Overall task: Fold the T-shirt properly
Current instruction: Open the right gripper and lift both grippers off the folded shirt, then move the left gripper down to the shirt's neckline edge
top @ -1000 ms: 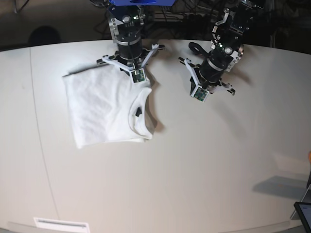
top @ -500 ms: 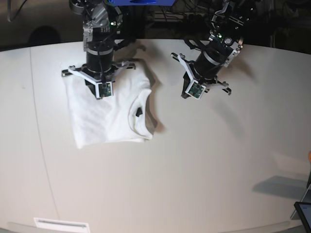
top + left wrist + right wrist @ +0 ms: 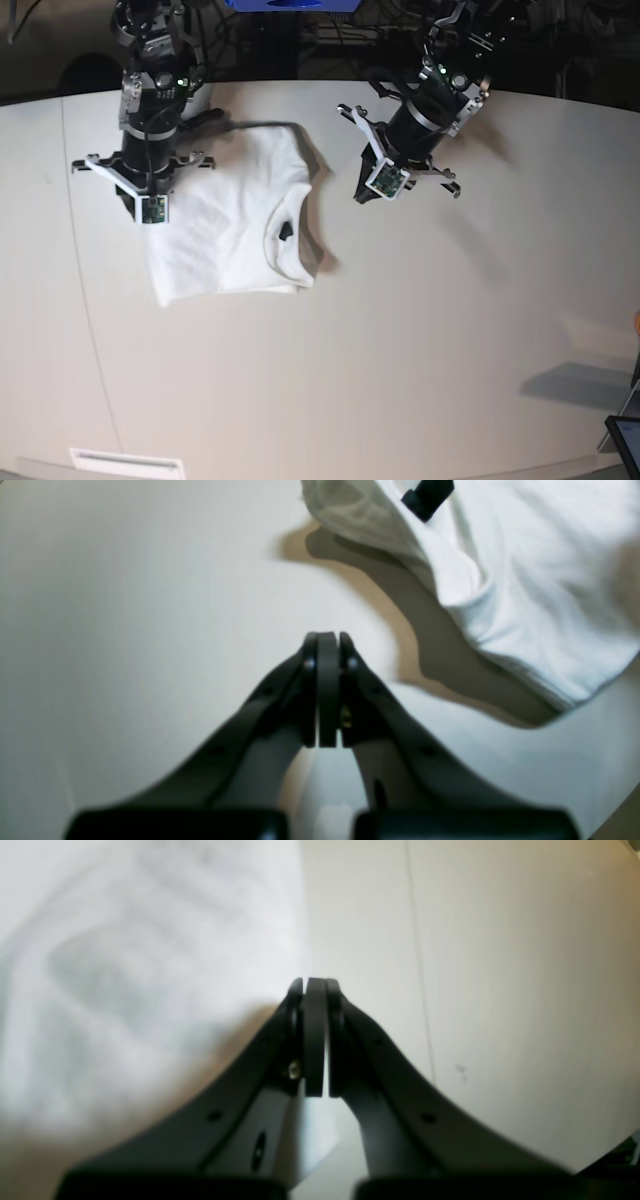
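no readable text, labels or signs

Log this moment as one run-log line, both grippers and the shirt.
left gripper: shut, empty, beside collar | right gripper: shut, empty, at shirt's edge | T-shirt: folded, flat on table

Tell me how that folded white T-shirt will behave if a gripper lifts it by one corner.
The T-shirt would probably droop and come unfolded: its layers lie loose, the collar edge curling in the left wrist view. It looks light, thin cloth with soft wrinkles. On the smooth table it would likely slide and bunch if pushed.
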Controlling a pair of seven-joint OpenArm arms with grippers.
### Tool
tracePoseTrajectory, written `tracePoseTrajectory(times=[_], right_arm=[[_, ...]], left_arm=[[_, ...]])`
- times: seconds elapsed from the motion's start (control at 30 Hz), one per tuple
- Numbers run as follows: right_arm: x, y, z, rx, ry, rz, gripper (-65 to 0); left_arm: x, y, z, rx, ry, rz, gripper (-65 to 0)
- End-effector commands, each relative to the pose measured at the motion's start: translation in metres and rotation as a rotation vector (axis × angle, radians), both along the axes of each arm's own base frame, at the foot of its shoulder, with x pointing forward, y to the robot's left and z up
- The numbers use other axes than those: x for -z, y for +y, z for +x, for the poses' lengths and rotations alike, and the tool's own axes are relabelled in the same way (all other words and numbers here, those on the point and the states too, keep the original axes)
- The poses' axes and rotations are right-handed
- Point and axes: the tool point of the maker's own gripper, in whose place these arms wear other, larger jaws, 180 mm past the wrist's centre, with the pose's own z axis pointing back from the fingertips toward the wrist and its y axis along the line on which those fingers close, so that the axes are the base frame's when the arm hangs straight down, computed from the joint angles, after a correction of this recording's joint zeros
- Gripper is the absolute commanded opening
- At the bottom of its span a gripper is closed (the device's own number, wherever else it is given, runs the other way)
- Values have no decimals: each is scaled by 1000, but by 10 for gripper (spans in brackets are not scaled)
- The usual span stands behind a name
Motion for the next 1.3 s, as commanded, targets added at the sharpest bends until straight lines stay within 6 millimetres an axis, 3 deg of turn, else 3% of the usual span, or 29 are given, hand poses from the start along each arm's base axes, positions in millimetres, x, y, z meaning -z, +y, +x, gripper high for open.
tracePoseTrajectory(times=[0.0,0.33,0.4,0.5,0.6,0.73,0.83,1.0,1.27], right_arm=[[-2,4,-1,-4,-22,2,-647],[70,22,-27,-54,110,-4,-647],[76,23,-29,-62,116,-9,-647],[66,22,-26,-60,89,-7,-647],[36,21,-18,-52,10,5,-647],[-14,2,-7,1,-123,3,-647],[-23,-22,-2,56,-148,-23,-647],[1,-53,-2,128,-66,-63,-647],[26,-67,-12,96,42,-80,-647]], left_arm=[[-9,1,4,4,-37,-6,-650],[-9,2,5,2,-35,-4,-650],[-9,2,5,2,-35,-4,-650],[-9,2,5,2,-35,-4,-650],[-11,0,6,1,-42,-13,-650],[-21,-9,13,9,-70,-40,-650],[-23,-13,14,2,-75,-57,-650],[-25,-31,17,43,-82,-72,-650],[-16,-21,43,21,-87,-42,-650]])
